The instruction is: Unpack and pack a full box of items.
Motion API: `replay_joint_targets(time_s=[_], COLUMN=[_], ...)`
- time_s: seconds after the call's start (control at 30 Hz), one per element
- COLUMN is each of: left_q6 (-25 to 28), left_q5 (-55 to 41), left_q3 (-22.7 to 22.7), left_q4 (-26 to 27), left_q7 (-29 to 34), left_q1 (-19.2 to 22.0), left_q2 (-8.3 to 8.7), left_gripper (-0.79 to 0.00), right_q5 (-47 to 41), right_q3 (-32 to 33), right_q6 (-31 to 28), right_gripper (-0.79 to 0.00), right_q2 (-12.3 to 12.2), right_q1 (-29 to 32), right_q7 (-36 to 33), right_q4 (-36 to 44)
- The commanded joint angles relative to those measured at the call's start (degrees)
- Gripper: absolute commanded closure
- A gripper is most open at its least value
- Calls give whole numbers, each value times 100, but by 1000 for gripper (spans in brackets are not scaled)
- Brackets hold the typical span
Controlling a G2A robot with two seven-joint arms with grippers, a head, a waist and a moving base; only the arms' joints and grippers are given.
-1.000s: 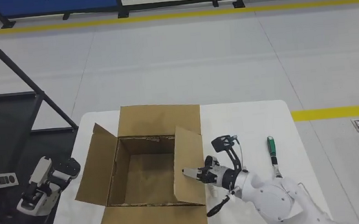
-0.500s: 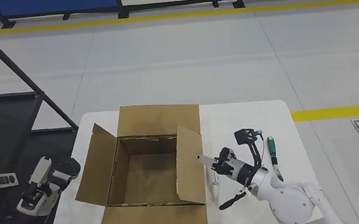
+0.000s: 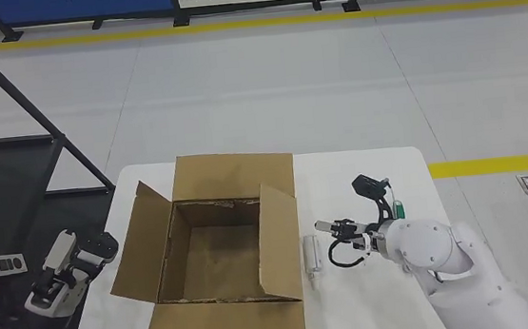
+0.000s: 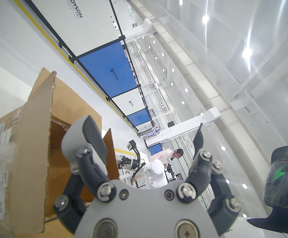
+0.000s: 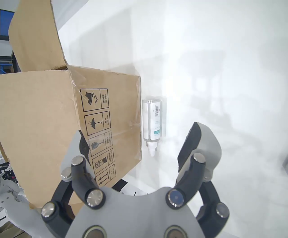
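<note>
1. The right gripper [image 3: 329, 240] is open wide and holds nothing. It hangs low over the table [image 3: 360, 170], near the small white bottle [image 5: 152, 119].
2. A second ago this gripper was by the side flap of the box [image 3: 233, 175]. Then it pulled back a little.
3. Now the bottle lies flat on the table, just beside the outside wall of the box. I cannot tell if it touches the wall.
4. The box stands open with its flaps up. From above I see nothing left inside, so I think the unpacking is done or nearly done. Packing would come next.
5. A green-handled tool [image 3: 399, 213] lies on the table behind the right arm, well apart from the box.
6. The left gripper [image 4: 145, 126] is open wide too and is empty. It sits off past the left flap of the box and has not moved.
</note>
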State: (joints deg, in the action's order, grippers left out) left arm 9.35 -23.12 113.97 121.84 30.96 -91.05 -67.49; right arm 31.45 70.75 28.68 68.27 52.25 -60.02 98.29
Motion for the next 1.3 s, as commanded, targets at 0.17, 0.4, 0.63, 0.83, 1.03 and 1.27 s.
replay_joint_targets(time_s=[0.17,0.4,0.63,0.83,1.03,1.27], left_q6=[0,0,0,0,0,0], left_q5=[0,0,0,0,0,0], left_q3=[0,0,0,0,0,0], left_q4=[0,0,0,0,0,0], left_q7=[0,0,0,0,0,0], left_q1=[0,0,0,0,0,0], left_q2=[0,0,0,0,0,0], left_gripper=[-785,-785,-785,-785,-785,-785], right_q5=[-4,461,639,961,1218,1444], right_q3=[3,-469,-1002,-1585,-2068,-2355], right_q6=[-8,18,-139,-207,-234,176], right_gripper=[-785,-785,-785,-785,-785,-785], right_q2=[1,27,112,228,361,503], right_q1=[9,-297,-953,-1327,-1568,-1820], right_q7=[23,-201,-713,-948,-949,-956], right_q4=[10,-631,-1554,-2008,-2270,-2570])
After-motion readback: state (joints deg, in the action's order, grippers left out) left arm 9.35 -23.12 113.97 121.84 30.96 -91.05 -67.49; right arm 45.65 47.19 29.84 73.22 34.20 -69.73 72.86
